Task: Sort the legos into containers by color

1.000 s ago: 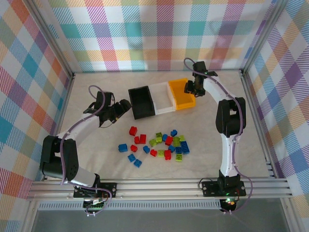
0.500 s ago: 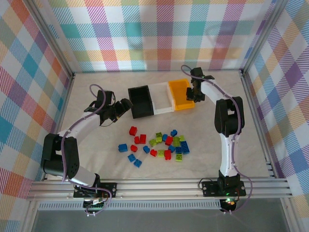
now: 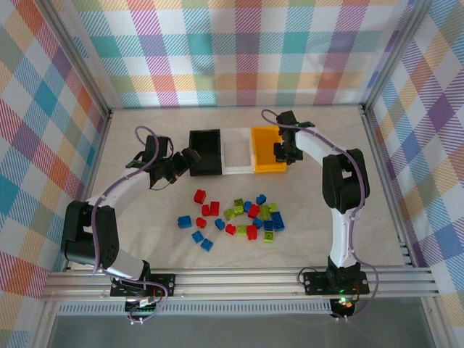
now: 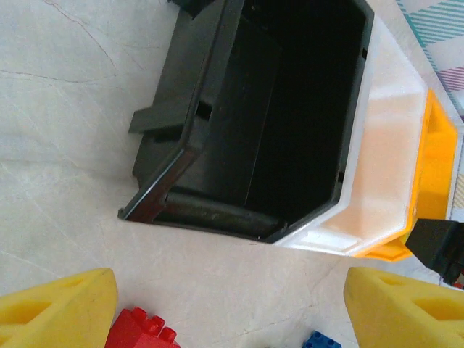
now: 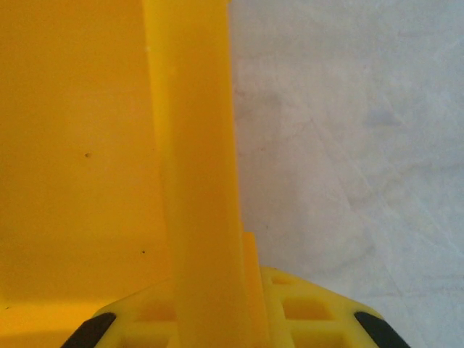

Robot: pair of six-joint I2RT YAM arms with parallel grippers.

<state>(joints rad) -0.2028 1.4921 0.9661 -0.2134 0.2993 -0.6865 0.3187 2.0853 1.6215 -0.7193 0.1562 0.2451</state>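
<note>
Toward the back of the desk (image 3: pixel 167 250) we see the containers (image 3: pixel 238 138) in a joined row: the black bin (image 3: pixel 205 148) on the left, the white bin (image 3: pixel 238 152) in the middle and the orange-yellow bin (image 3: pixel 264 145) on the right. The right claw (image 3: pixel 284 152) is clamped tight on the orange-yellow bin's right wall, and its wrist covers part of that edge from above. The left claw (image 3: pixel 191 159) is spread wide and holds nothing. It sits just beside the black bin's near left corner, its yellow fingers (image 4: pixel 58 308) framing that bin. A red lego (image 4: pixel 138 333) lies by one finger. The legos (image 3: pixel 235 216), red, blue and lime green, lie scattered on the desk in front of the bins, well apart from them. Plaid walls (image 3: pixel 239 43) close in three sides.
</note>
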